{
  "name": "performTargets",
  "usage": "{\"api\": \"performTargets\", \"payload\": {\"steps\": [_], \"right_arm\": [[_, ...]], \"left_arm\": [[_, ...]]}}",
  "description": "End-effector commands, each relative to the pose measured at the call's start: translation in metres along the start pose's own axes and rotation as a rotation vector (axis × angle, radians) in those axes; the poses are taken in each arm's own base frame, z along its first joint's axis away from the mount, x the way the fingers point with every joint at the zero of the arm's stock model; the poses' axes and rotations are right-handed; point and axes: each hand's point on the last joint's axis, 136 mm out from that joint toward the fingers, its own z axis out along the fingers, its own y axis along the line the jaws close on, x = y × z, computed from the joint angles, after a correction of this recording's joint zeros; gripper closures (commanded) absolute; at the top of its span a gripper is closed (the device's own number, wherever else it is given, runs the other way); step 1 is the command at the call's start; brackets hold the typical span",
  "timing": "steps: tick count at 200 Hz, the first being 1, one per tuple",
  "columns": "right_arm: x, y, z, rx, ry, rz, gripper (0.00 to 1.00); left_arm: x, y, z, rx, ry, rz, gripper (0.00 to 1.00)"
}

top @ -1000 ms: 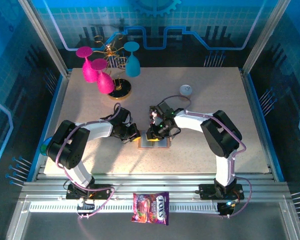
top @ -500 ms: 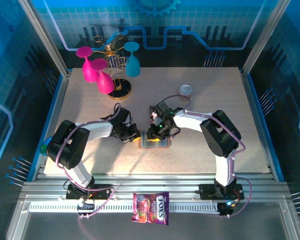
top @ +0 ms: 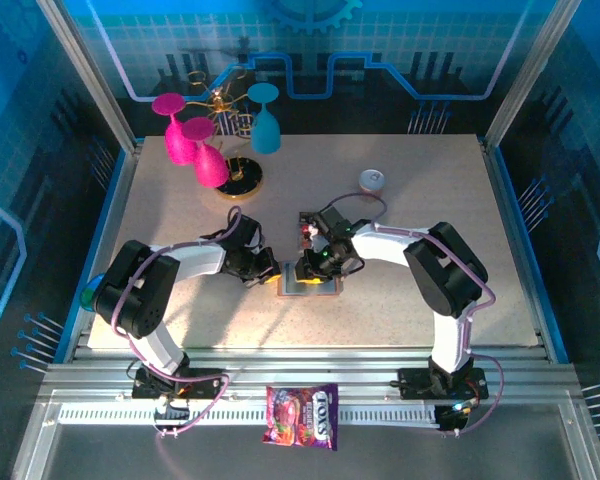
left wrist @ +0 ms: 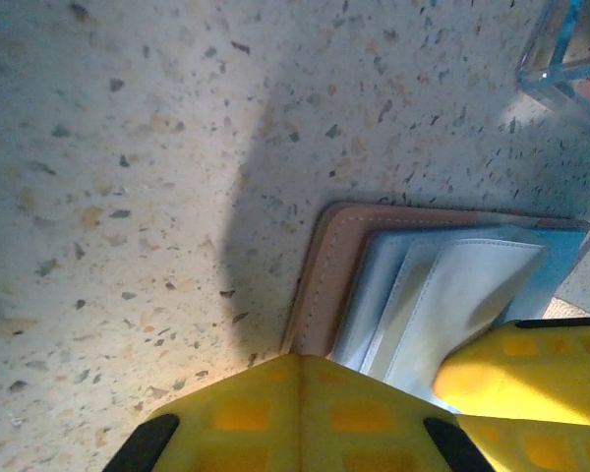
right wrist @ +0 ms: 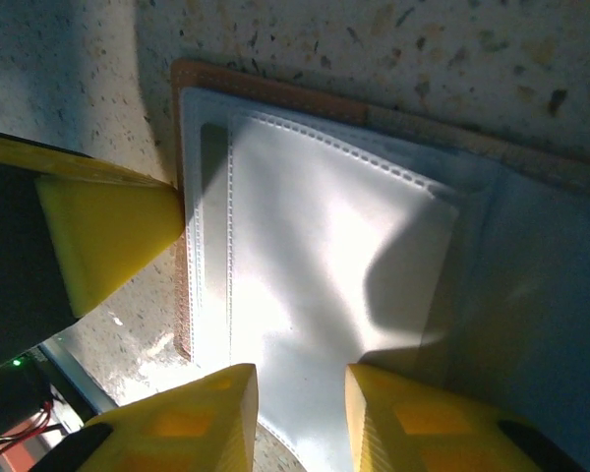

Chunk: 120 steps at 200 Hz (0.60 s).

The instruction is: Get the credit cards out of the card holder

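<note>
**Top external.** Fixed high, above and behind the rig. It looks down and forward across the whole table (top: 430, 180) from far off, so everything appears small.

**Left wrist.** Carried on the left wrist, with the left gripper (left wrist: 388, 374) along its bottom edge. It is tilted steeply down at the tabletop from very close, and takes in one end of the card holder (left wrist: 339, 265).

**Right wrist.** Carried on the right wrist, with the right gripper (right wrist: 300, 379) at its bottom edge. It faces almost straight down and sits closer still, over the holder's clear pocket.

**Shared ground.** All three views take in the card holder, which the overhead places mid-table towards the front. The right wrist view also catches a yellow fingertip (right wrist: 108, 231) of the left gripper at the holder's edge.
</note>
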Motion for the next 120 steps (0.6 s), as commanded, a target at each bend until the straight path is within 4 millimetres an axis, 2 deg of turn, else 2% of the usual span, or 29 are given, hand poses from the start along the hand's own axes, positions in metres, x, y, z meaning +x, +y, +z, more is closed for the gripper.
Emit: {"api": "performTargets", "payload": {"steps": [1,33,72,120], "right_arm": [[0.000,0.001,-0.005,-0.057,-0.012,0.032,0.69],[-0.001,0.002,-0.007,-0.103,-0.030,0.034,0.71],[-0.002,0.001,-0.009,-0.153,-0.044,0.041,0.72],[-0.002,0.000,-0.009,-0.214,-0.053,0.061,0.73]], "left_arm": [[0.000,-0.005,-0.004,-0.015,0.003,0.013,0.93],[-0.003,-0.021,-0.015,0.021,-0.018,0.025,0.91],[0.000,-0.046,-0.017,0.100,-0.009,0.029,0.81],[0.004,-0.050,-0.005,0.110,0.021,0.017,0.74]]}}
